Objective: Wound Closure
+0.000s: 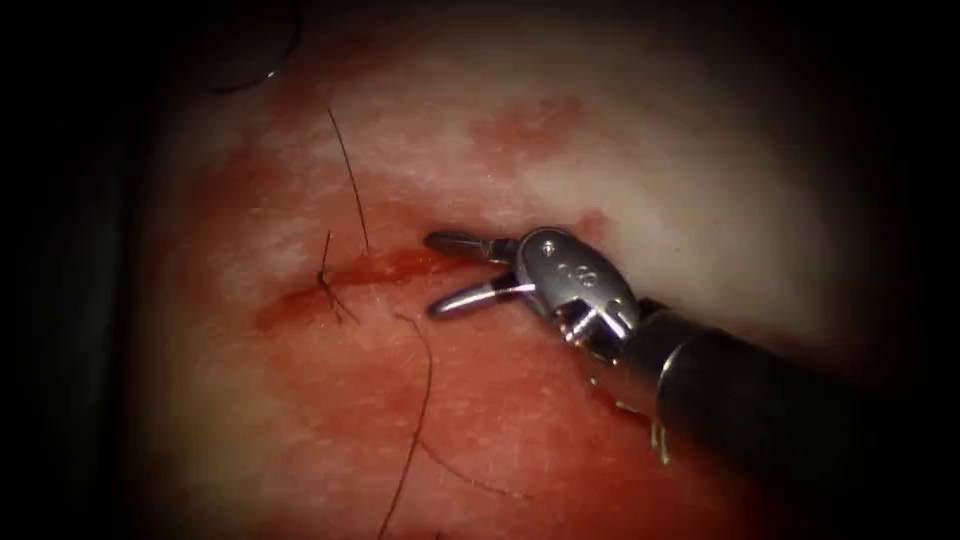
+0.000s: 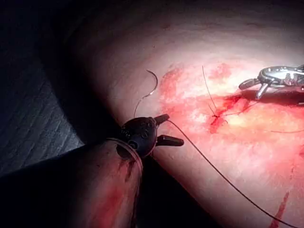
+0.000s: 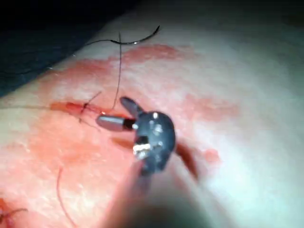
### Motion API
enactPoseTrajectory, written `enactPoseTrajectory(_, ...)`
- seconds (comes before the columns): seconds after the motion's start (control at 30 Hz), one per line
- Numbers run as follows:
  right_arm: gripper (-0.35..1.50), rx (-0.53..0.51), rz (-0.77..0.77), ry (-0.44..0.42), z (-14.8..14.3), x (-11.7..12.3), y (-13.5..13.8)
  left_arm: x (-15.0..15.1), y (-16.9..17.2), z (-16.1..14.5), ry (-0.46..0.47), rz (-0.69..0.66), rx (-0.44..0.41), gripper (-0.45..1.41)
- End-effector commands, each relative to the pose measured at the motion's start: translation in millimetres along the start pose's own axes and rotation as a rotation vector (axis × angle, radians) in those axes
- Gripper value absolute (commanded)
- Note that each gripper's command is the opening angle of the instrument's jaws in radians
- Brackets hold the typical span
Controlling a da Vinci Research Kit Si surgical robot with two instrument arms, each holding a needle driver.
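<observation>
Endoscope view: the right tool (image 1: 440, 275) stands over the right end of the cut (image 1: 345, 275) in the tissue (image 1: 700, 150), jaws apart, holding nothing. A knot (image 1: 325, 278) with cut ends sits on the cut; thread (image 1: 415, 420) trails below it.

Left wrist view: the left tool (image 2: 168, 129) is off the tissue edge, jaws apart, empty. The needle (image 2: 153, 83) lies free on the tissue beside it, not driven in.

Right wrist view: the needle lies beyond the knot, well apart from the spread jaws
</observation>
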Motion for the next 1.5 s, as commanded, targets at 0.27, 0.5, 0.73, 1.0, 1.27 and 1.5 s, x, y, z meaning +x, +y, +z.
enactPoseTrajectory(0.27,1.30,0.038,-0.010,-0.021,3.6,-1.2,-0.2,6.5,-7.4,-0.1,0.104,-0.126,-0.229,0.32)
enactPoseTrajectory(0.5,1.31,0.053,-0.009,-0.028,3.7,-0.9,-0.8,13.9,-14.9,4.6,0.055,-0.124,-0.342,0.31)
enactPoseTrajectory(0.73,1.31,0.064,-0.009,-0.027,2.9,-0.9,-0.8,19.4,-16.1,12.7,0.009,-0.060,-0.283,0.56)
enactPoseTrajectory(1.0,1.30,0.065,-0.009,-0.028,2.3,-0.9,-0.8,17.8,-12.1,21.6,-0.071,0.021,-0.137,-0.03)
enactPoseTrajectory(1.27,1.30,0.065,-0.007,-0.029,2.3,-0.7,-0.6,14.5,-3.1,28.5,0.008,0.080,-0.071,-0.01)
enactPoseTrajectory(1.5,1.30,0.066,-0.007,-0.031,1.6,-0.6,-0.6,12.1,3.2,32.0,0.046,0.173,-0.075,0.29)
